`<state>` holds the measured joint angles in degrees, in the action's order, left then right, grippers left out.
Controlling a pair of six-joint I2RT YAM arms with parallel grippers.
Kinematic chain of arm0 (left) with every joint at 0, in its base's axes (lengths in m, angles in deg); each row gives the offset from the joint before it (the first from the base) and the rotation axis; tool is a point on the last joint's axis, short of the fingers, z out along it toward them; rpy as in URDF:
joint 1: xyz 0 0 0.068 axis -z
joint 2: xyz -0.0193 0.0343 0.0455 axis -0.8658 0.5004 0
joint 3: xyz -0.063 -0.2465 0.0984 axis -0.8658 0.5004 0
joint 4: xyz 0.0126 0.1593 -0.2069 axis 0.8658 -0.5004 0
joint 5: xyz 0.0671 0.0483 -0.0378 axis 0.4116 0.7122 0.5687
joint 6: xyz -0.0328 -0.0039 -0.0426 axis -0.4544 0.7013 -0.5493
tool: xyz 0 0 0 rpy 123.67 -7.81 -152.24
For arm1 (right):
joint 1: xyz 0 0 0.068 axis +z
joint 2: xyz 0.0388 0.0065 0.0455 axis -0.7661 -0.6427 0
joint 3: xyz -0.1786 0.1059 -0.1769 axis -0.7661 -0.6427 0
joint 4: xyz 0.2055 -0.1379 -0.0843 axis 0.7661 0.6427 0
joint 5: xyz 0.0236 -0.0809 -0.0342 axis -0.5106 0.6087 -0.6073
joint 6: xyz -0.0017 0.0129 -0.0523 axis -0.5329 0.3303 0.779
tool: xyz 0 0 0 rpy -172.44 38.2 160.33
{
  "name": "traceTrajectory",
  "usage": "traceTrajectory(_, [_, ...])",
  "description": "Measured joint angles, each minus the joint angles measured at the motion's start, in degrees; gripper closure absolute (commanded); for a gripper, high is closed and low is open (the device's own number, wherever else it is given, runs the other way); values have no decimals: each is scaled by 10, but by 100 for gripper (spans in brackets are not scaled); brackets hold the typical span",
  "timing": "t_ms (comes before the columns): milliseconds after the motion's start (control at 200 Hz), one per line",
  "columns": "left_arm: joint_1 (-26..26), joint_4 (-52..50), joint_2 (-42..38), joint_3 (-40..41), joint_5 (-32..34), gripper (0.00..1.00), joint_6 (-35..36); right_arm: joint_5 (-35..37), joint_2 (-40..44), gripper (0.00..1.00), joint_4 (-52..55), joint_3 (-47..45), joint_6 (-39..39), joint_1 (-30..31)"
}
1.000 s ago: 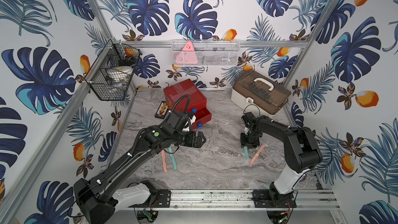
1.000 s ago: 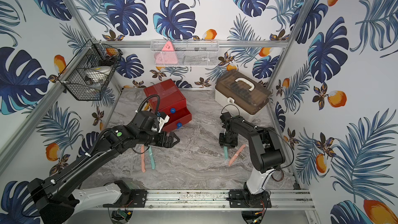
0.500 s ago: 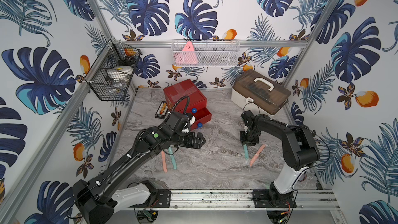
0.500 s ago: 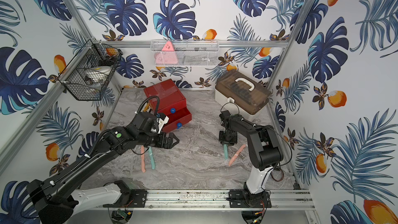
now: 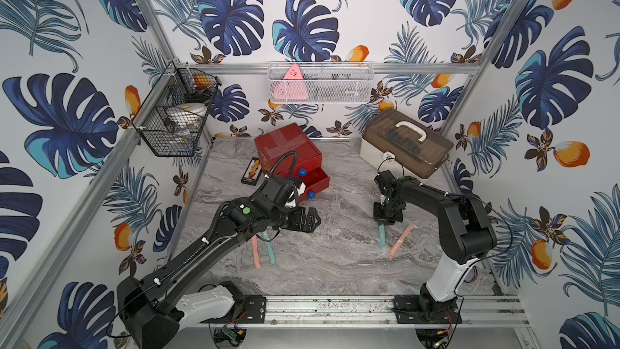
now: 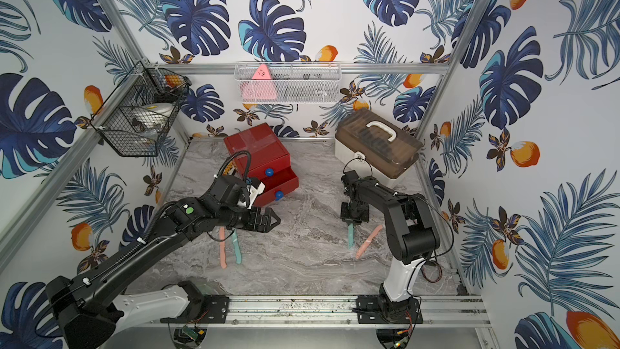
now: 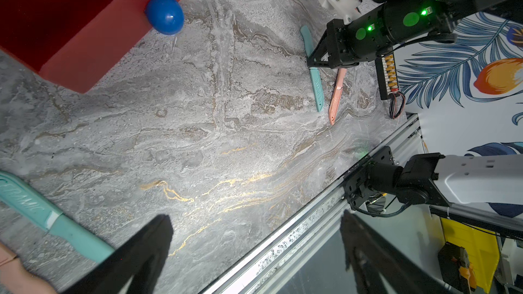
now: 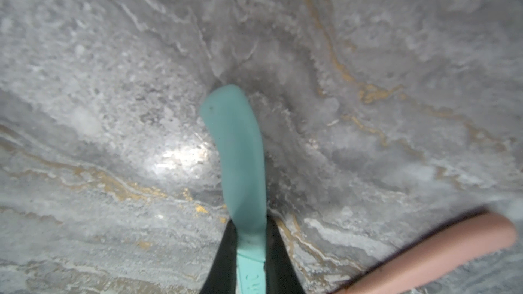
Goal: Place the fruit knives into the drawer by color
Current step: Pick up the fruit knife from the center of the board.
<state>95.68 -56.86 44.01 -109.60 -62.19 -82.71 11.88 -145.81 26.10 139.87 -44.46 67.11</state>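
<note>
The right hand [image 5: 386,220] is clamped near the middle of the teal knife [image 5: 381,238] on the bench [image 5: 335,256] beside a pink knife [image 5: 401,241], so lift it level, clear of the spread-apart left hand [image 5: 310,221], toward the open red drawer [image 5: 317,181]

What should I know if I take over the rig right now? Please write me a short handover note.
Left gripper: open, empty, above the table near the left pink knife and left teal knife, which lie side by side.
Right gripper: shut on the right teal knife, not yet lifted; the right pink knife lies beside it.
Red chest: one drawer is pulled out; its contents are not visible.
Done: no green knives in view, perhaps stored; cannot confirm.
Left: these four knives go into drawers by color.
</note>
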Motion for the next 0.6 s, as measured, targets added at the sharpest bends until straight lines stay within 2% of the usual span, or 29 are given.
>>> traceTrajectory(265, [2, 68, 20, 53, -40, 1, -2, 0, 23, 94, 6, 29, 0, 0])
traceTrajectory(600, [26, 259, 71, 147, -114, 1, -36, -9, 49, 94, 27, 38, 0, -1])
